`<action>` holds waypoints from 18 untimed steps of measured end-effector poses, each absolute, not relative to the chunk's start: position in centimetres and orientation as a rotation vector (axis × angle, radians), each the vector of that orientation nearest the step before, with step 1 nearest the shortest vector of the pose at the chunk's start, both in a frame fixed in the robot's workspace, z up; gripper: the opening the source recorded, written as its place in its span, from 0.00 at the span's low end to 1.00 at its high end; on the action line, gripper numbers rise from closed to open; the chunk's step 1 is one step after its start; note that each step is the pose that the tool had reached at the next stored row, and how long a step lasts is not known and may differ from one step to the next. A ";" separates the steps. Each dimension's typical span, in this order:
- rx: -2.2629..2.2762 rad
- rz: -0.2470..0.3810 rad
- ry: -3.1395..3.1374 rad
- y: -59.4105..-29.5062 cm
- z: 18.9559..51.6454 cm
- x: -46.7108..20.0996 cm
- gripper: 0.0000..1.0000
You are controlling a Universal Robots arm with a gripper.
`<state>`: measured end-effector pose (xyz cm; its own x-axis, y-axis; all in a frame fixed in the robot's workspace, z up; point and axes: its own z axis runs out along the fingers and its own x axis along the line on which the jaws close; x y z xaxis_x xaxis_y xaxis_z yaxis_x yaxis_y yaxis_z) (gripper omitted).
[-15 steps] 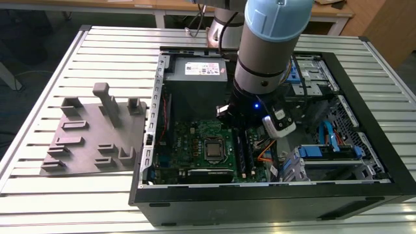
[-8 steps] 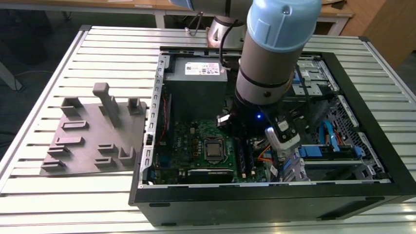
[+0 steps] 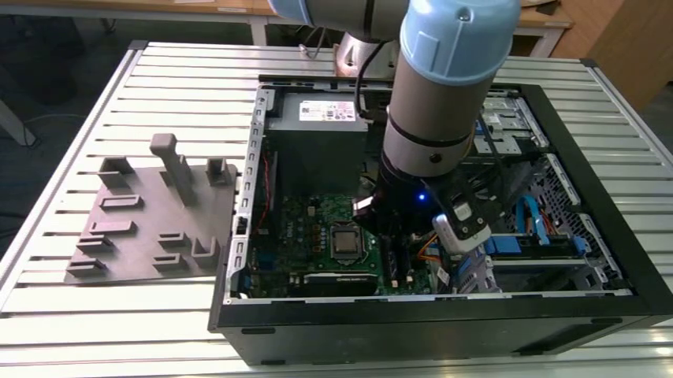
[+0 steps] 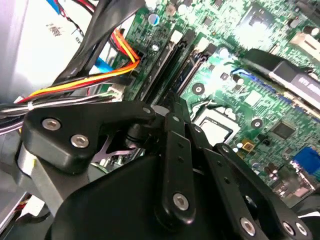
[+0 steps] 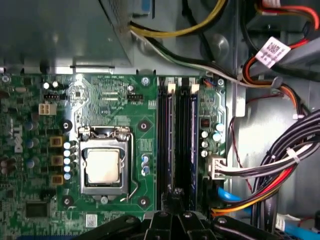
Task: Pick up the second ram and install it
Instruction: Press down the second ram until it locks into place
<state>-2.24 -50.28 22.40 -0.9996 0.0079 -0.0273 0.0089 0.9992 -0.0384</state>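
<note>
Second ram (image 5: 193, 145) — seen seated on edge in slot beside first | gripper (image 5: 175, 192) — poised just above its end, fingers shut | risk: uneven seating judged possible if pressed off-centre | motherboard (image 5: 110, 100) beneath.

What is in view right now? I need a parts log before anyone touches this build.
Computer case: one, black, open on the slatted table.
Motherboard: one, green, inside the case.
Processor socket: one, silver, on the motherboard.
Memory slots: long, black, beside the socket.
Power supply: one, grey, far end of the case.
Fixture tray: one, grey, exterior view's left.
Cables: several, mixed colours.
Gripper: black, over the slots.
</note>
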 end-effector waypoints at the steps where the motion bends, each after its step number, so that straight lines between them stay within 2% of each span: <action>1: 0.013 -0.061 3.114 -50.3 22.4 -2.2 0.11; 18: 0.014 -0.056 3.113 -50.3 22.0 -2.2 0.11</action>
